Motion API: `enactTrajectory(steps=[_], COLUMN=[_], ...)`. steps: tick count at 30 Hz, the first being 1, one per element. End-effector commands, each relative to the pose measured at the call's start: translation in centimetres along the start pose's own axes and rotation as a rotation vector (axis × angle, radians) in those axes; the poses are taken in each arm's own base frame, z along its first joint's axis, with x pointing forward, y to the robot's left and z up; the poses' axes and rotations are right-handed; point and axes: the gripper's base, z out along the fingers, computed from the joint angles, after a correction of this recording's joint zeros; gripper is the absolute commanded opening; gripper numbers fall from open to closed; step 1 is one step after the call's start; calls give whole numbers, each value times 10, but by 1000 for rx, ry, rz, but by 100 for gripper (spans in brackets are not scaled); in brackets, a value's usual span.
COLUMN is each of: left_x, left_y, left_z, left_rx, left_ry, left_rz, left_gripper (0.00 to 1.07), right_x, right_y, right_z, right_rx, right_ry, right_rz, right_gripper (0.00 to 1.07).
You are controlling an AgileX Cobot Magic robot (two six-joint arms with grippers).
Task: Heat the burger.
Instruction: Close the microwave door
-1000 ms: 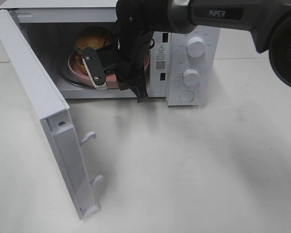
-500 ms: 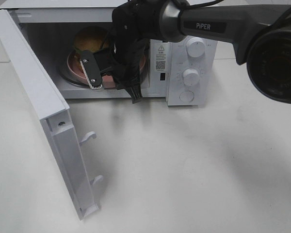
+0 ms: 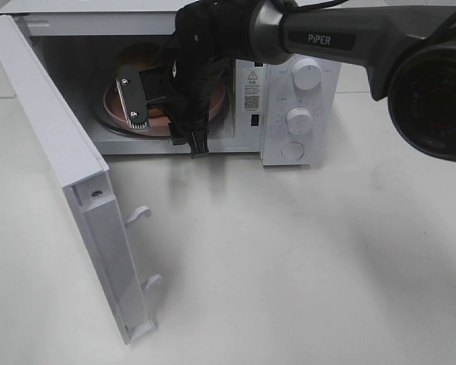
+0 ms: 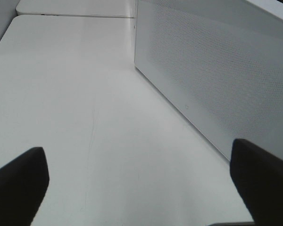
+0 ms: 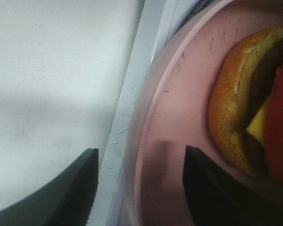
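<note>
The burger [image 3: 140, 57] sits on a pink plate [image 3: 109, 103] inside the open microwave [image 3: 289, 114]. In the right wrist view the burger [image 5: 247, 103] shows its golden bun, red tomato and dark patty on the plate [image 5: 179, 94]. My right gripper [image 3: 167, 120] hangs at the plate's front rim in the oven's mouth and hides part of it. Its jaws are open. They straddle the rim [image 5: 141, 188] with a gap on both sides. My left gripper [image 4: 141, 188] is open over bare table beside the microwave's perforated door, holding nothing.
The microwave door [image 3: 68, 175] stands swung out to the left, with latch hooks on its inner edge. Two knobs [image 3: 305, 76] and a button are on the right panel. White table [image 3: 289, 258] lies in front.
My right gripper shifted slightly at the plate's front rim, and the plate and burger are in about the same place as before. The left gripper has not changed.
</note>
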Motion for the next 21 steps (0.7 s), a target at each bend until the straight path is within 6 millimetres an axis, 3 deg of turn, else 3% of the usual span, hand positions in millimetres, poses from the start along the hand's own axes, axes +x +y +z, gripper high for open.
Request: enactTrajectory(steps=[1, 14, 19, 21], left_x=[1, 1, 1, 1], left_y=[0, 0, 0, 0], left_z=[-2, -2, -2, -2], left_rx=[-1, -1, -1, -1], left_ry=[-26, -26, -26, -26], left_rz=[1, 1, 1, 1], left_gripper=[98, 98, 98, 98], right_x=[0, 6, 12, 13], right_y=[-2, 16, 31, 34], right_z=[-13, -45, -66, -69], right_rx=[4, 40, 46, 49], right_ry=[-9, -35, -45, -45], right_rz=[28, 20, 30, 28], right_gripper=[61, 67, 82, 83])
